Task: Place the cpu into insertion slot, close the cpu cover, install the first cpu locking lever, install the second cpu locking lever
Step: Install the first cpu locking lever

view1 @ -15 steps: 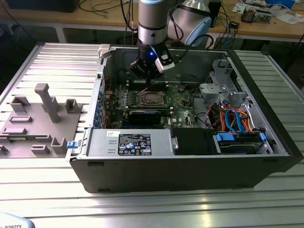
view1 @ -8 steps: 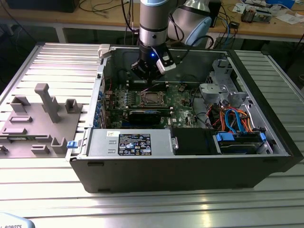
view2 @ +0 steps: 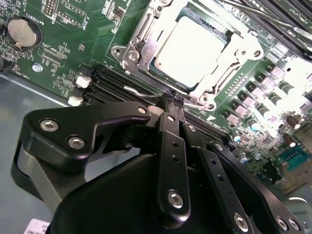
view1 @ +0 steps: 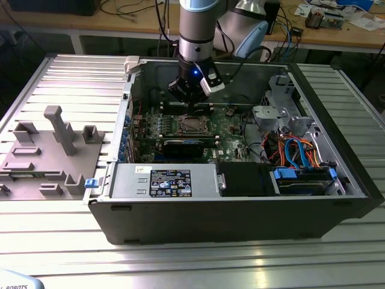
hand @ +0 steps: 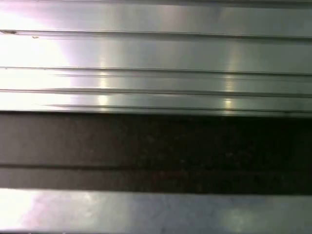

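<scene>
In the second wrist view the cpu (view2: 195, 46), a pale metal square, lies in the insertion slot, whose silvery rim (view2: 127, 54) shows beside it. The cpu cover (view2: 146, 34), a silvery frame, lies down around the chip. My gripper (view2: 174, 99) is shut, fingertips together at the socket's near edge, touching a thin wire locking lever (view2: 141, 91); whether it clamps the wire I cannot tell. In the exterior view the gripper (view1: 191, 103) hangs just above the socket (view1: 192, 125) inside the open computer case.
Green motherboard (view2: 63, 29) carries a coin battery (view2: 22, 31), black memory slots (view2: 112, 83) and capacitors (view2: 253, 122) near the socket. The case holds a power supply (view1: 168, 180) and drive cage with cables (view1: 295, 150). A grey fixture (view1: 54, 144) stands on the slatted table (hand: 156, 48).
</scene>
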You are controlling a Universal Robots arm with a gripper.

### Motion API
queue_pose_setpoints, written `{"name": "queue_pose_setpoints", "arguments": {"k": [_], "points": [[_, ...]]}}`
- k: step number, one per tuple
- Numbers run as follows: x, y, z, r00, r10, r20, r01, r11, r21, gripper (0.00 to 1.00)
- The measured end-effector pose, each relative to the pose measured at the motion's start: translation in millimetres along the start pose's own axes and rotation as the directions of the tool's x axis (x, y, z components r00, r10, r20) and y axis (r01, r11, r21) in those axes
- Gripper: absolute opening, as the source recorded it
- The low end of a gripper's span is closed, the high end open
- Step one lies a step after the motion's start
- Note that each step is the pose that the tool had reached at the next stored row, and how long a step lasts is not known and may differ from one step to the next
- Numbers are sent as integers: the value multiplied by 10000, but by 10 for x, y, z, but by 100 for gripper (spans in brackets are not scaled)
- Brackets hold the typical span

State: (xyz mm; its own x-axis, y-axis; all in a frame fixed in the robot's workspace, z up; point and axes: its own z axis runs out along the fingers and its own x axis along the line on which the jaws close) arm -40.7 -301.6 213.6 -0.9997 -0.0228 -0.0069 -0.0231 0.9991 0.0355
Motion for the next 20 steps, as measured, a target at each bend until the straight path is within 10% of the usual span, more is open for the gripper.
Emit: {"name": "queue_pose_setpoints", "arguments": {"k": [20], "points": [[-112,-30,121,10000,-34,-5,34,10000,31,11]]}}
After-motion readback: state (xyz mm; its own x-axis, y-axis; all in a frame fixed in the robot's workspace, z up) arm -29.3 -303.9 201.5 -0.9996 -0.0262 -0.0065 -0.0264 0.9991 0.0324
